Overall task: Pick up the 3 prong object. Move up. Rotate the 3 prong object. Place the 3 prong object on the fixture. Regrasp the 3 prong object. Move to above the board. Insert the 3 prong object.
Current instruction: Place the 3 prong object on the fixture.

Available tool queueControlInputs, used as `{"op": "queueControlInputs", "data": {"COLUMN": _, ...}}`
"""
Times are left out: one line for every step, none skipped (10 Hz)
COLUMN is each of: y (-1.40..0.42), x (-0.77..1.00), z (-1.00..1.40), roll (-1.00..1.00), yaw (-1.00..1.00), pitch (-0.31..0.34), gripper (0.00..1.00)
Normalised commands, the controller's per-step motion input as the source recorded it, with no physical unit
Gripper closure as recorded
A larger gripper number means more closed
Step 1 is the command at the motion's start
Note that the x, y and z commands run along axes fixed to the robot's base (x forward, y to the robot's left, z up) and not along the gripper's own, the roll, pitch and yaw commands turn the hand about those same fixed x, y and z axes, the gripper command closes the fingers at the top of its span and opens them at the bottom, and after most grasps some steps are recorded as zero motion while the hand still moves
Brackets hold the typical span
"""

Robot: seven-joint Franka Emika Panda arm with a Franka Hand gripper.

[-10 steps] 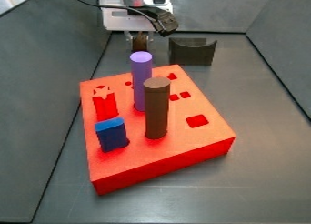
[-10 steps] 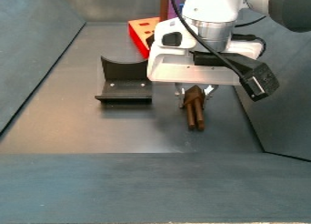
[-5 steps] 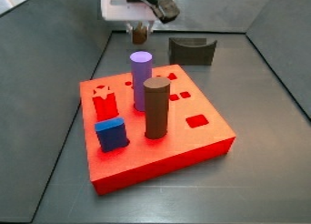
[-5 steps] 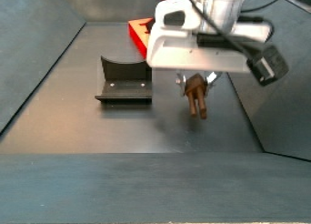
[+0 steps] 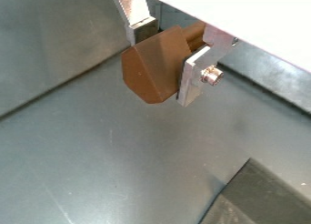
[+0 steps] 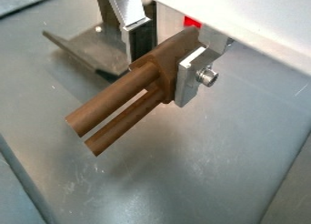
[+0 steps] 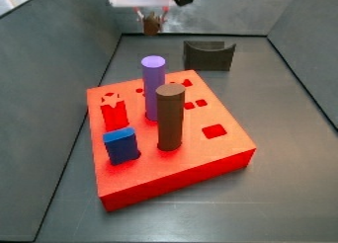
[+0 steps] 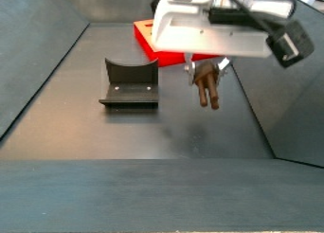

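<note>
My gripper (image 7: 153,20) hangs high over the grey floor near the back wall, shut on the 3 prong object (image 7: 153,27). That brown piece hangs clear of the floor in both side views (image 8: 207,85). In both wrist views the silver fingers (image 6: 192,77) clamp its thick end (image 5: 155,68), and its prongs (image 6: 115,118) stick out past the gripper (image 6: 165,62). The dark grey fixture (image 7: 209,54) stands on the floor beside the gripper (image 8: 206,66), apart from it (image 8: 129,83). The red board (image 7: 199,138) lies nearer the front.
On the board stand a purple cylinder (image 7: 153,87), a tall dark-brown cylinder (image 7: 169,117), a red peg (image 7: 115,113) and a blue block (image 7: 122,145). Sloping grey walls (image 8: 45,76) close in the floor on each side.
The gripper has risen straight up with the 3 prong object, which now hangs well above the floor instead of close to it.
</note>
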Motion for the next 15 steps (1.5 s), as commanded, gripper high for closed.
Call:
{"op": "queueControlInputs", "data": {"y": 0.01, "x": -0.02, "z": 1.00, "roll": 0.05, "yaw": -0.02, "pitch": 0.044, "gripper": 1.00}}
{"op": "queueControlInputs", "data": {"y": 0.01, "x": -0.02, "z": 1.00, "roll": 0.06, "yaw": -0.02, "pitch": 0.052, "gripper": 1.00}}
{"op": "queueControlInputs", "data": {"y": 0.01, "x": -0.02, "z": 1.00, "roll": 0.07, "yaw": -0.02, "pitch": 0.057, "gripper": 1.00}}
{"op": "queueControlInputs", "data": {"y": 0.01, "x": -0.03, "z": 1.00, "roll": 0.08, "yaw": -0.01, "pitch": 0.060, "gripper": 1.00}}
{"op": "queueControlInputs", "data": {"y": 0.01, "x": -0.03, "z": 1.00, "roll": 0.09, "yaw": 0.00, "pitch": 0.066, "gripper": 1.00}}
{"op": "queueControlInputs", "data": {"y": 0.01, "x": -0.03, "z": 0.91, "roll": 0.10, "yaw": 0.00, "pitch": 0.069, "gripper": 1.00}}
{"op": "queueControlInputs", "data": {"y": 0.01, "x": -0.02, "z": 0.77, "roll": 0.11, "yaw": 0.01, "pitch": 0.075, "gripper": 1.00}}
{"op": "queueControlInputs", "data": {"y": 0.01, "x": -0.02, "z": 0.63, "roll": 0.11, "yaw": 0.01, "pitch": 0.079, "gripper": 1.00}}
{"op": "queueControlInputs", "data": {"y": 0.00, "x": -0.01, "z": 0.49, "roll": 0.11, "yaw": 0.02, "pitch": 0.086, "gripper": 1.00}}
{"op": "queueControlInputs", "data": {"y": 0.01, "x": 0.00, "z": 0.30, "roll": 0.12, "yaw": 0.03, "pitch": 0.099, "gripper": 1.00}}
{"op": "queueControlInputs", "data": {"y": -0.36, "x": 1.00, "z": 0.18, "roll": -0.19, "yaw": 0.19, "pitch": 0.085, "gripper": 1.00}}
{"op": "queueControlInputs", "data": {"y": -0.36, "x": 1.00, "z": 0.12, "roll": -0.19, "yaw": 0.19, "pitch": 0.094, "gripper": 1.00}}
{"op": "queueControlInputs", "data": {"y": -0.30, "x": 1.00, "z": 0.10, "roll": -0.19, "yaw": 0.13, "pitch": 0.115, "gripper": 1.00}}
{"op": "queueControlInputs", "data": {"y": -0.26, "x": 1.00, "z": 0.10, "roll": -0.19, "yaw": 0.08, "pitch": 0.128, "gripper": 1.00}}
{"op": "queueControlInputs", "data": {"y": -0.23, "x": 1.00, "z": 0.08, "roll": -0.16, "yaw": 0.06, "pitch": 0.129, "gripper": 1.00}}
